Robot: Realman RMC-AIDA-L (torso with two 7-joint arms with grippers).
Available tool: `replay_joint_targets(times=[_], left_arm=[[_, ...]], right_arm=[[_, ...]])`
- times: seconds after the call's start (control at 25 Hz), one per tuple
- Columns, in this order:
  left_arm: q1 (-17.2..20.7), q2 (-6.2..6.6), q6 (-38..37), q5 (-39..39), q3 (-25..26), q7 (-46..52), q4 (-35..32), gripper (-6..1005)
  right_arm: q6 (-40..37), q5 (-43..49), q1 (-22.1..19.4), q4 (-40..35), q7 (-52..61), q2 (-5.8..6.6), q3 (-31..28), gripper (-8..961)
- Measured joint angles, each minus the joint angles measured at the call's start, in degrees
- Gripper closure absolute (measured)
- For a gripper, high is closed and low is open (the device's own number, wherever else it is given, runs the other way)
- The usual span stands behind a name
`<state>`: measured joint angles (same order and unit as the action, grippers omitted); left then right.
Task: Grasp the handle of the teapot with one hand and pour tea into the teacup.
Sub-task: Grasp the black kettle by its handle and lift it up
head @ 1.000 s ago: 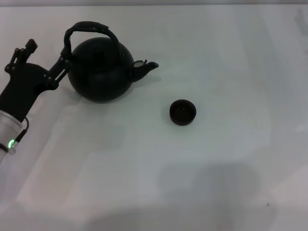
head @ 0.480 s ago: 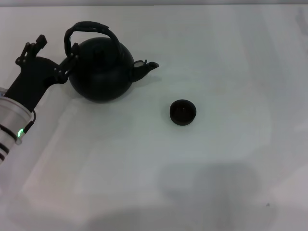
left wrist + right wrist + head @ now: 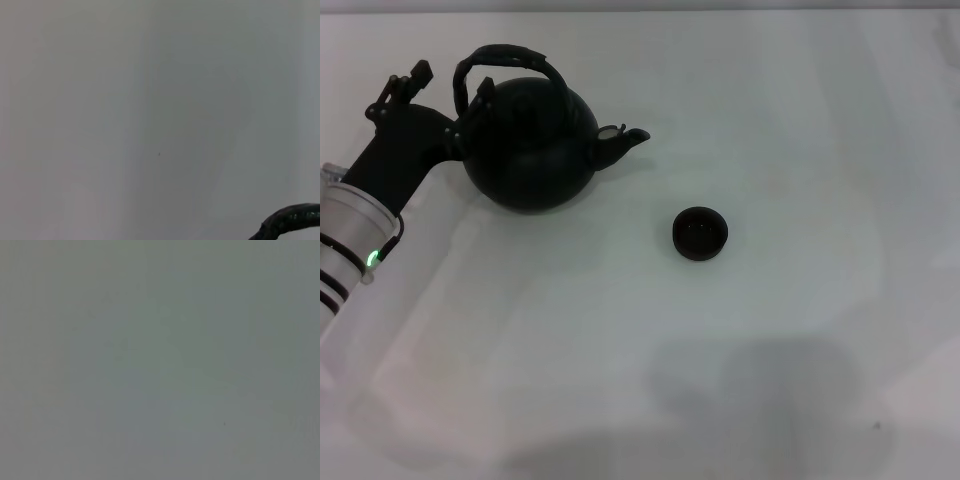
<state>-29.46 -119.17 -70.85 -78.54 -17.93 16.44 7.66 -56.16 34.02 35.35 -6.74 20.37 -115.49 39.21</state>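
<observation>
The black round-bellied teapot (image 3: 530, 145) stands upright at the far left of the white table, spout pointing right. Its arched handle (image 3: 510, 55) rises over the lid; a short curve of that handle (image 3: 292, 220) also shows in the left wrist view. My left gripper (image 3: 450, 85) is open at the handle's left end, one finger (image 3: 415, 75) out to the left and the other against the pot's left shoulder. The small dark teacup (image 3: 700, 233) sits to the right of the spout and nearer to me. My right gripper is out of view.
The white tabletop (image 3: 770, 380) stretches around the teapot and teacup. The right wrist view shows only a plain grey surface.
My left arm has moved right and away from me, bringing its open fingers up to the left end of the teapot's handle. Teapot and teacup have not moved.
</observation>
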Motion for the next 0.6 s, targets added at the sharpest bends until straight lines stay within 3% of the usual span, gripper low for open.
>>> replay_joint_targets(times=[0.6], left_arm=[[0.82, -0.13, 1.36, -0.47, -0.18, 0.06, -0.02, 192]], right_arm=[[0.68, 0.0, -0.21, -0.03, 0.0, 0.0, 0.03, 112]])
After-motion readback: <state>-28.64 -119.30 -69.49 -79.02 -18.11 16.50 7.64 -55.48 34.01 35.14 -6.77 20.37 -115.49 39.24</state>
